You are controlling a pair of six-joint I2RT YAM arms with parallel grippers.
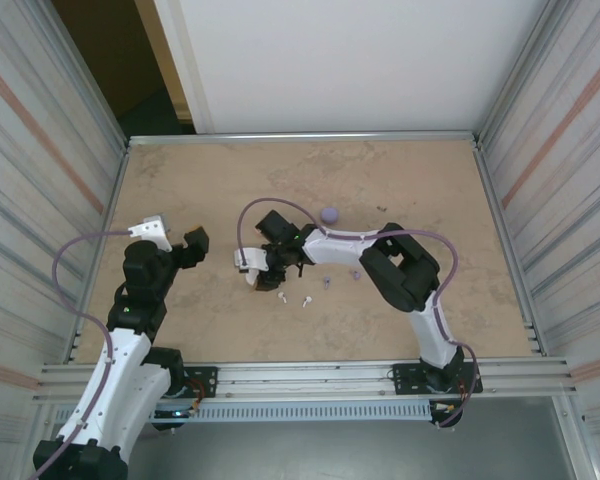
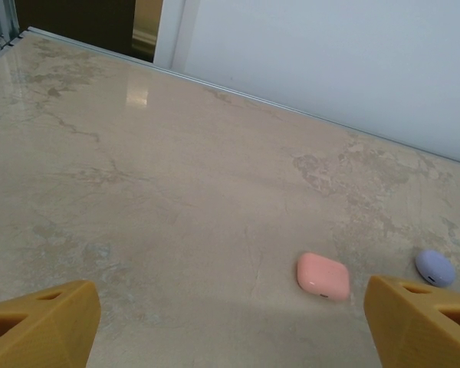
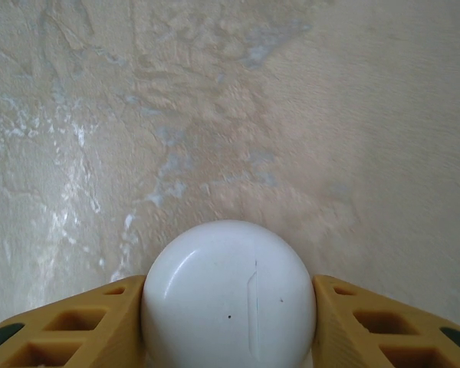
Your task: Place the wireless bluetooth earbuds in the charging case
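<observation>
1. Beige marbled tabletop (image 1: 430,180) lies between ribbed metal walls; your arms reach in from its near edge.
2. Your right gripper (image 3: 228,307) clasps the white case (image 3: 228,276) near table centre.
3. Your left gripper (image 2: 230,326) stands released at left; pink case (image 2: 323,276) and purple case (image 2: 435,267) lie beyond it.
4. White earbuds (image 1: 282,296) and purple earbuds (image 1: 326,282) lie loose, just near and right of the right gripper.

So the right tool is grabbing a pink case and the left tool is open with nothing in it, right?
Not quite. The right tool is grabbing a white case, not a pink one; the right wrist view shows it. The pink case lies on the table. The left tool is open with nothing in it, yes.
</observation>
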